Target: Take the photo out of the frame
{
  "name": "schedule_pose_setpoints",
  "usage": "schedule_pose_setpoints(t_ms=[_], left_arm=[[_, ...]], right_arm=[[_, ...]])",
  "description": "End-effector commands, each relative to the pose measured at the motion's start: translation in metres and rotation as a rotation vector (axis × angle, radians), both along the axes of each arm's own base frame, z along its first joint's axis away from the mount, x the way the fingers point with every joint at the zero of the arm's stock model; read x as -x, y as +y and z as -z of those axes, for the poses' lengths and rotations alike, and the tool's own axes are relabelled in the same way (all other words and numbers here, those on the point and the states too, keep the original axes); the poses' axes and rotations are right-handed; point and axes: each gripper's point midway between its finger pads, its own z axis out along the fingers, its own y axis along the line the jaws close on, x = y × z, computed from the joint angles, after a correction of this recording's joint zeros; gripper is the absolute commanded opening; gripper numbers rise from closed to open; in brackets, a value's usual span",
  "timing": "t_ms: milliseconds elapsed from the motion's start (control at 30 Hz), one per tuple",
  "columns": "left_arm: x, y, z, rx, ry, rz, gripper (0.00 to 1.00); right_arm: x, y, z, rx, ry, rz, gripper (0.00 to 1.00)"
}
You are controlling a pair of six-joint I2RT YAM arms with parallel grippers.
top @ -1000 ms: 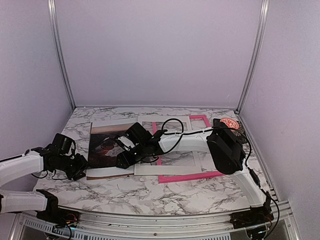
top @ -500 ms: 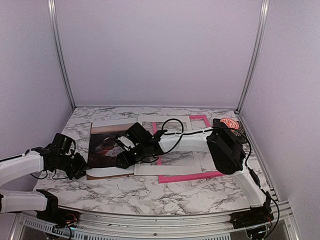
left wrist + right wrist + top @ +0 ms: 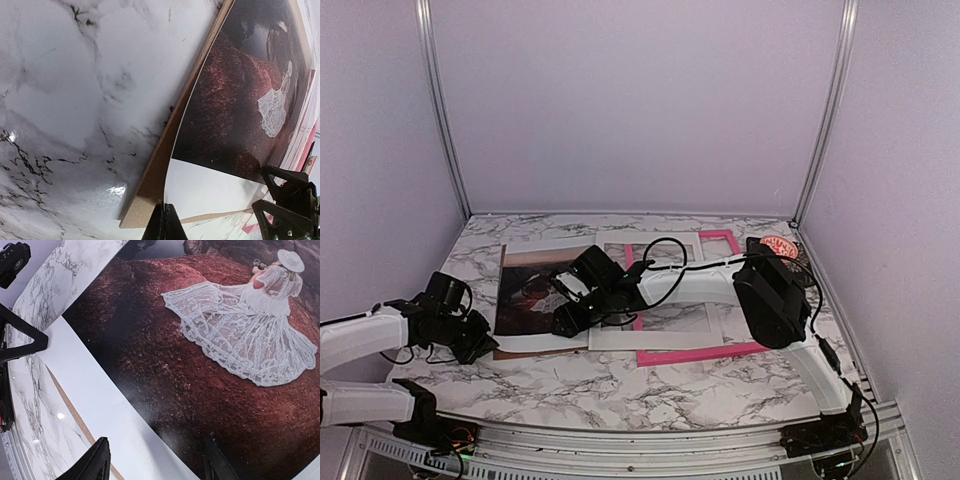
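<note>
The photo (image 3: 533, 290), a dark red scene with a white-dressed figure and a pale band, lies on a brown backing board (image 3: 520, 353) left of the pink frame (image 3: 701, 353). At the photo's near-left corner my left gripper (image 3: 488, 346) is shut. In the left wrist view its closed tips (image 3: 164, 223) pinch the edge of the pale band of the photo (image 3: 235, 115), which curls up off the board (image 3: 150, 185). My right gripper (image 3: 565, 318) sits over the photo's near edge. Its fingers (image 3: 97, 462) stand wide apart on the photo (image 3: 200, 370), gripping nothing.
A white mat sheet (image 3: 660, 337) lies across the pink frame under the right arm. A round orange-red object (image 3: 780, 247) sits at the back right by the wall. The enclosure's walls close in the marble table (image 3: 620, 390) on three sides.
My left gripper has gone from open to shut on the photo's corner and shifted slightly toward the near edge. The right arm has held still.
</note>
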Motion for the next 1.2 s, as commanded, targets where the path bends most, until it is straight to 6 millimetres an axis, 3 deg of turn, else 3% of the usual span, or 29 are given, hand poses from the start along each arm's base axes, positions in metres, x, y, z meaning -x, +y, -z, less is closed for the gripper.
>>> schedule_pose_setpoints(t_ms=[0, 267, 433, 533, 700, 900, 1000, 1167], left_arm=[[-0.03, 0.012, -0.038, -0.072, -0.139, -0.034, 0.0], [-0.064, 0.053, -0.114, -0.188, -0.301, -0.199, 0.0], [-0.071, 0.069, -0.139, -0.085, -0.321, -0.309, 0.0], [-0.069, 0.06, -0.135, 0.094, -0.299, -0.365, 0.0], [-0.054, 0.026, -0.098, 0.411, -0.208, -0.409, 0.0], [-0.029, 0.02, -0.07, 0.512, -0.138, -0.479, 0.0], [-0.026, 0.015, -0.067, 0.605, -0.136, -0.513, 0.0], [-0.02, 0.006, -0.066, 0.609, -0.13, -0.441, 0.0]], right_arm=[[0.007, 0.0, -0.022, -0.001, -0.014, -0.011, 0.63], [-0.02, -0.011, -0.085, -0.063, -0.102, 0.068, 0.72], [-0.043, -0.027, -0.095, -0.087, -0.077, 0.135, 0.81], [-0.061, -0.041, -0.092, -0.107, -0.02, 0.192, 0.83], [-0.084, -0.068, -0.088, -0.103, 0.008, 0.281, 0.85], [-0.09, -0.094, -0.067, -0.055, 0.03, 0.324, 0.85], [-0.086, -0.097, -0.063, -0.066, 0.046, 0.327, 0.85], [-0.087, -0.098, -0.065, -0.083, 0.052, 0.342, 0.85]])
